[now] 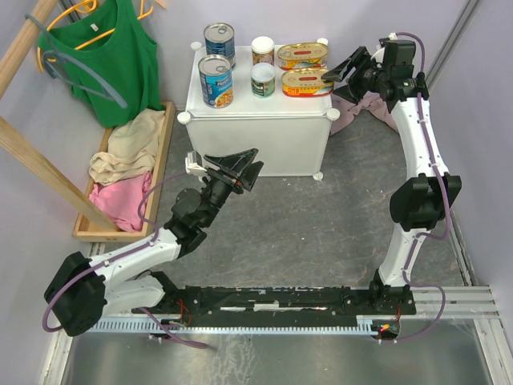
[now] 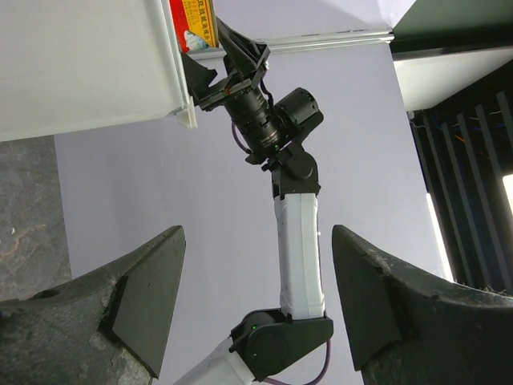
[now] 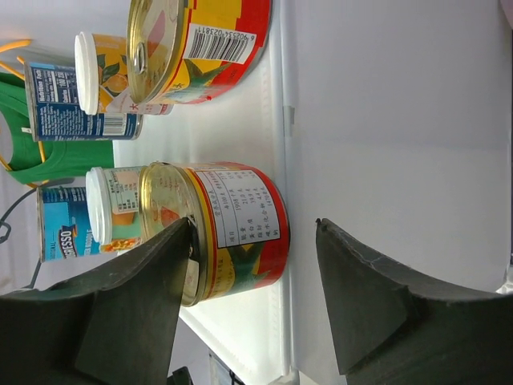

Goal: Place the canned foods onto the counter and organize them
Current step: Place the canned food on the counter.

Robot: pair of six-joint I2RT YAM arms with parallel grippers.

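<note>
All six cans [image 1: 262,80] stand on the white worktop [image 1: 240,120]. The right claw [image 1: 337,74] gapes wide at 3 o'clock, just beside the near oval tin [image 1: 307,83]. The left claw [image 1: 258,160] is wide and empty at the worktop's 6 o'clock.

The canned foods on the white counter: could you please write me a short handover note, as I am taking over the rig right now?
Left gripper: open, empty, hovering over the table in front of the counter.
Right gripper: open at the counter's right edge, around the end of the nearer oval tin; its jaws stand apart, so nothing is clamped.
Cans: all six are on the counter top in two rows, with tall blue cans on the left, small white-topped cans in the middle and oval tins on the right.
Done: placing and sorting.
Left: back the right gripper away without nudging the tin.
</note>
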